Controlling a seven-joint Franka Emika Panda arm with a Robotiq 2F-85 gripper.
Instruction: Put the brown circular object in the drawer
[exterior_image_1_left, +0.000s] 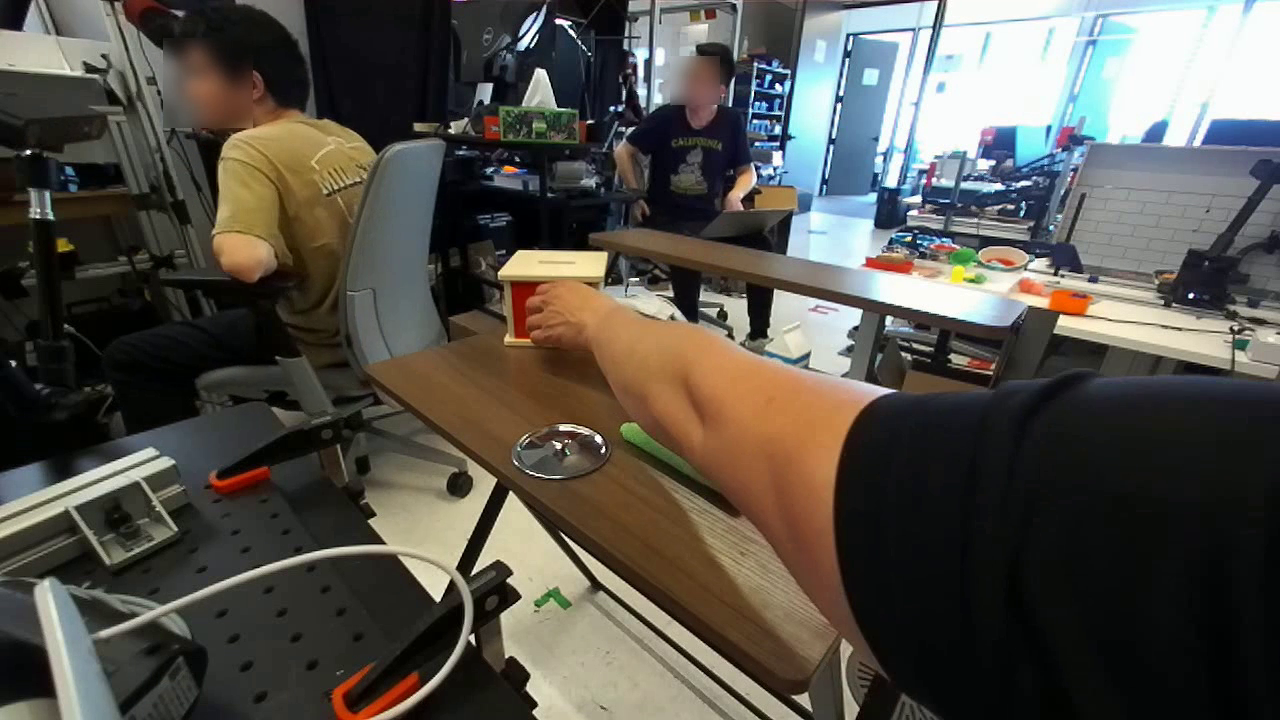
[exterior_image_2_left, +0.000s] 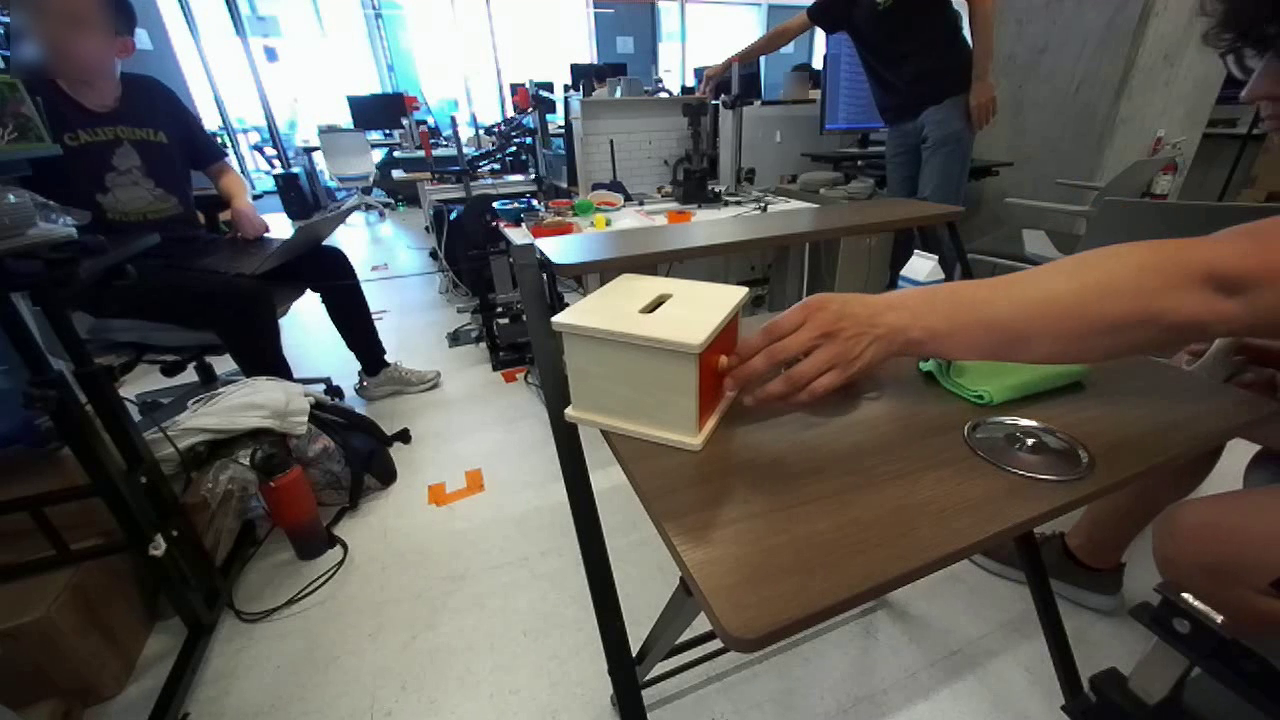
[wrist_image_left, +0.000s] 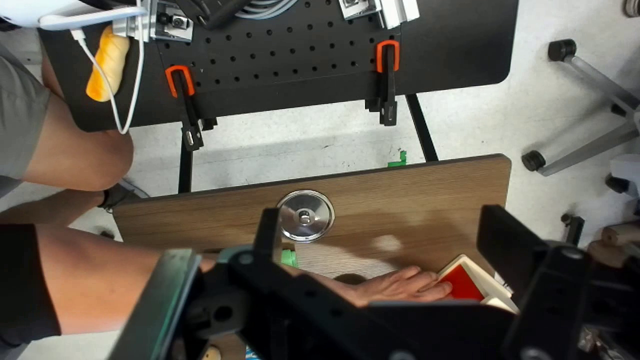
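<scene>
The drawer is a pale wooden box with a red front. It stands at the table's end in both exterior views, and part of it shows in the wrist view. A person's hand is at its red front; in the wrist view the hand covers part of the red panel. My gripper is wide open with nothing between its fingers, high above the table. It is out of view in both exterior views. I cannot make out the brown circular object for certain; a dark round patch shows beside the forearm.
A shiny metal lid and a green cloth lie on the brown table. The person's arm reaches across the table. A black perforated bench with orange-tipped clamps and a bread-like item stands alongside.
</scene>
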